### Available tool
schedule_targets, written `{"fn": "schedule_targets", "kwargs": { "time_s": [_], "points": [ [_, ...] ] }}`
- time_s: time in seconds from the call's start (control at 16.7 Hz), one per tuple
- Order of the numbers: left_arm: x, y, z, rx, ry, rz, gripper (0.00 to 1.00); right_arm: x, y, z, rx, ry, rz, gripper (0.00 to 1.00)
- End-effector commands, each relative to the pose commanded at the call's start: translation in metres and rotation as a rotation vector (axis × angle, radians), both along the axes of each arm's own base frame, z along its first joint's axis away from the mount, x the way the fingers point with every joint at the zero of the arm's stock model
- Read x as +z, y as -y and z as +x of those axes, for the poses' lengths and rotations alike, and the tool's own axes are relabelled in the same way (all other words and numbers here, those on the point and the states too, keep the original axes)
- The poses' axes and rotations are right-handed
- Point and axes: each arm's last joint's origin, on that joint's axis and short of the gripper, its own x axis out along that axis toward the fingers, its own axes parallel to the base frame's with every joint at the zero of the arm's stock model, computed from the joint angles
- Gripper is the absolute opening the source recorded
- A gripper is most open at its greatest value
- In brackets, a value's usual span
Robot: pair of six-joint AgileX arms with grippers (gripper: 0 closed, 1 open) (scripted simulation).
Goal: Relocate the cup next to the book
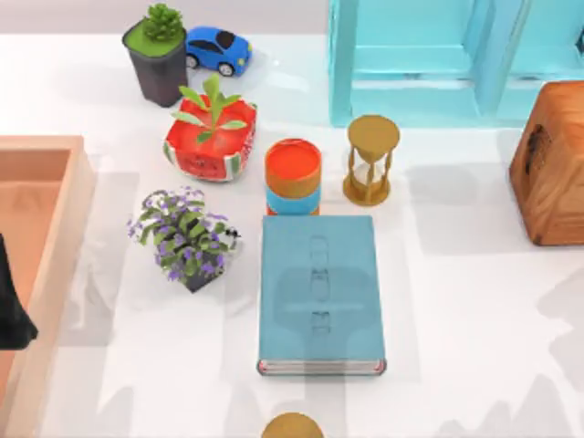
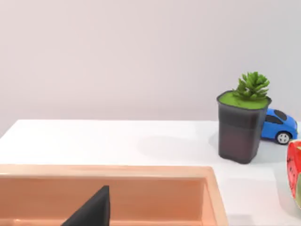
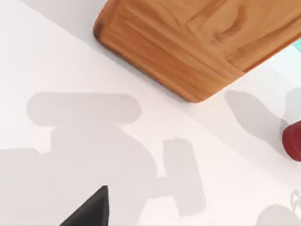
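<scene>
Over at the left edge of the white table [image 1: 474, 310] we've got the left arm [image 1: 11, 306] as a dark shape, mostly cut off, hanging above the wooden tray [image 1: 80, 196]. From its wrist, the left gripper [image 2: 91, 212] is just a black wedge over the tray's floor; wide or narrow, we cannot tell.

Centre stage lies the book [image 1: 319, 292], teal cover up, white page edges facing the near side. Just beyond its far-left corner stands the orange-topped cylinder [image 1: 293, 175], very close to it, with the golden hourglass [image 1: 371, 160] to its right. At the near edge, just in front of the book, a round golden-brown shape [image 1: 292, 426] pokes in, cut off. We can't say whether that is the cup.

Left of the book: a purple-flowered plant [image 1: 182, 239]. Farther back sit a watermelon planter [image 1: 210, 141], a succulent in a dark pot [image 1: 155, 57] and a blue toy car [image 1: 219, 48].

On the right, the right gripper [image 3: 89, 209] shows as another black wedge above bare table near the wooden box [image 3: 188, 42]; its opening we cannot tell. A dark red rounded thing [image 3: 292, 140] is clipped at that view's edge, too little to name.
</scene>
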Motion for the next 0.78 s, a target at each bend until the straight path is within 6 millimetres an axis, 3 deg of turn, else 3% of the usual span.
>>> {"fn": "schedule_targets", "kwargs": {
  "time_s": [0.36, 0.78],
  "points": [
    [0.000, 0.000, 0.000, 0.000, 0.000, 0.000, 1.00, 0.024, 0.003, 0.023, 0.429, -0.519, -0.341, 1.00],
    [0.000, 0.000, 0.000, 0.000, 0.000, 0.000, 1.00, 0.044, 0.006, 0.051, 0.845, -0.852, -0.420, 1.00]
  ]
}}
